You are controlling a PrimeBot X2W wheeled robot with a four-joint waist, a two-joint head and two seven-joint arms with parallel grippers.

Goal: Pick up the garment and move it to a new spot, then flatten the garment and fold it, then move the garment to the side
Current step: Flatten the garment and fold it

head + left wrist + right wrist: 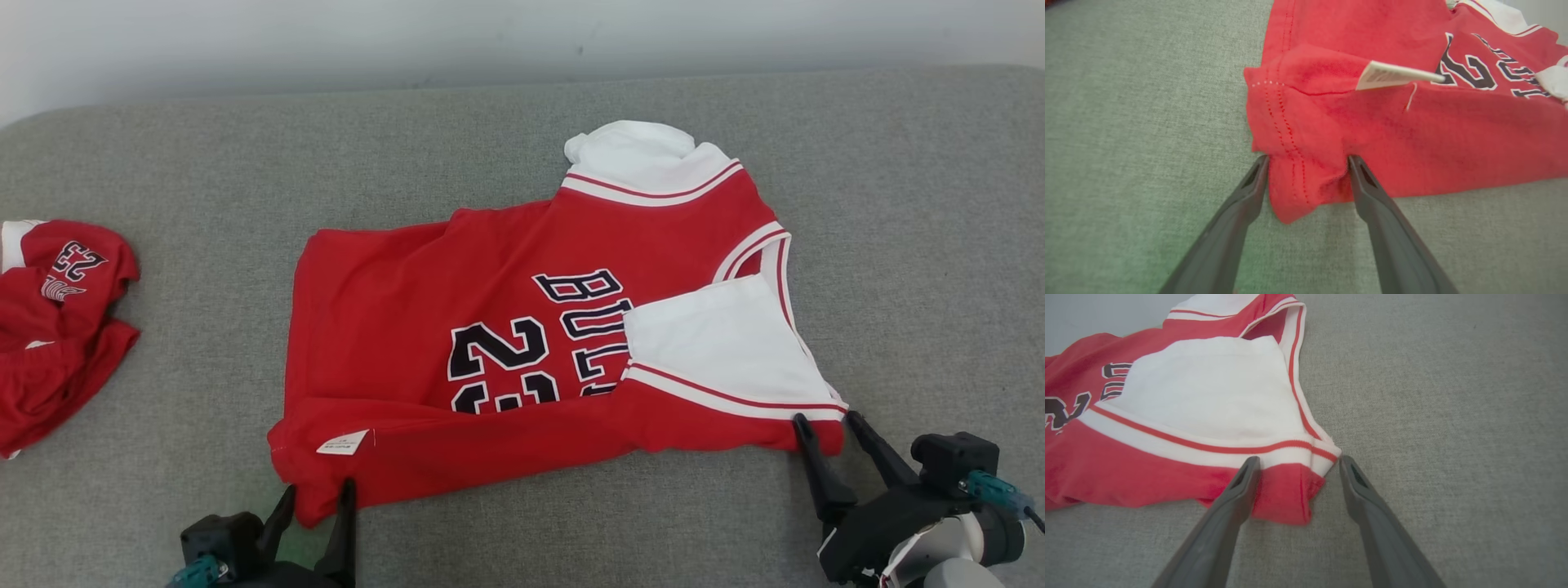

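The garment (490, 327) is a red short-sleeved jersey with black lettering and white trim. It lies partly folded on the grey cushion, its near edge turned over. My left gripper (320, 488) stands open at the near left corner. In the left wrist view the red hem corner (1298, 171) sits between the spread fingers of the left gripper (1308, 158). My right gripper (826, 418) is open at the near right corner. In the right wrist view the right gripper (1299, 458) straddles the red and white shoulder corner (1286, 490). Neither pair of jaws is clamped on the cloth.
A second red garment (57, 327) lies crumpled at the left edge of the grey cushion (898, 204). A pale wall (522, 33) runs behind the cushion. A white label (343, 442) sticks out of the jersey's near left fold.
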